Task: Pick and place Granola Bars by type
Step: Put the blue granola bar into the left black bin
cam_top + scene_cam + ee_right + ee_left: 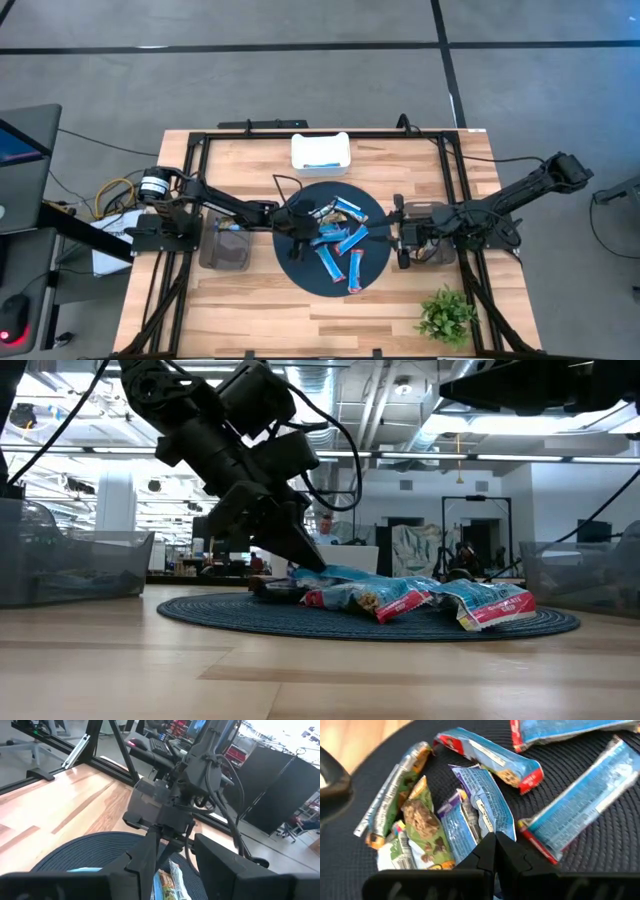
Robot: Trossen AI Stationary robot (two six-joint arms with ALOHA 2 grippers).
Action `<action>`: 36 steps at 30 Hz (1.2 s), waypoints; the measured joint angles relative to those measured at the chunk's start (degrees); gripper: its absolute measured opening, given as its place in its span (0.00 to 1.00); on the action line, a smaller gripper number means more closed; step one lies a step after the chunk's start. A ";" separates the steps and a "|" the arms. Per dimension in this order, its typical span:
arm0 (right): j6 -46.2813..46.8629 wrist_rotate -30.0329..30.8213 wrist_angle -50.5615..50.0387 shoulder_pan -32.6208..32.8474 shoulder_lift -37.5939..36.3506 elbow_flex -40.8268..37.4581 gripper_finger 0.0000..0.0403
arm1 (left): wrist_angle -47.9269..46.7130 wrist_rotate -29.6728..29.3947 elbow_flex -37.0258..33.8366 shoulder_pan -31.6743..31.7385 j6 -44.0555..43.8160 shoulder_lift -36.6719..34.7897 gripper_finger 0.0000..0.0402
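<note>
Several wrapped granola bars lie on a dark round mat at the table's middle. Most are blue with red ends; a few are green and tan. My left gripper is down over the pile on the mat's left part, shut on a blue-and-purple bar; it also shows in the low view. My right gripper waits at the mat's right edge, open and empty; its fingers show wide apart in the right wrist view. My left gripper pinches the blue-and-purple bar by the near end of its wrapper between its two fingertips. The fingers slant down from the table's left side. The bar lies on the mat among the other bars.
A white tray stands at the far middle of the table. A clear bin stands on each side of the mat, one at the left and one at the right. A small green plant stands at the near right. Black frame rails border the table.
</note>
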 joint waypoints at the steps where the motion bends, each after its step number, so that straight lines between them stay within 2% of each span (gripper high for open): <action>1: 0.00 0.00 -0.23 0.00 0.00 0.00 0.32 | 0.54 -0.11 0.00 0.02 0.00 0.00 0.00; 13: 0.00 0.02 -1.10 0.00 0.02 0.00 0.32 | 0.09 -6.66 0.00 -0.56 -0.04 -3.52 0.00; 21: 0.51 0.02 -1.23 0.00 0.02 0.00 0.32 | -5.33 -13.55 0.00 -3.02 -0.02 -7.25 0.00; 26: 0.62 0.02 -1.26 0.00 0.02 0.00 0.32 | -13.65 -19.83 0.00 -4.92 -2.95 -12.15 0.00; 29: 0.63 0.02 -1.39 -0.02 0.02 0.00 0.32 | -21.18 -25.66 0.00 -7.10 -7.41 -16.36 0.00; 36: 0.70 0.02 -1.46 -0.02 0.02 0.00 0.32 | -43.64 -38.31 0.00 -14.19 -27.45 -24.79 0.00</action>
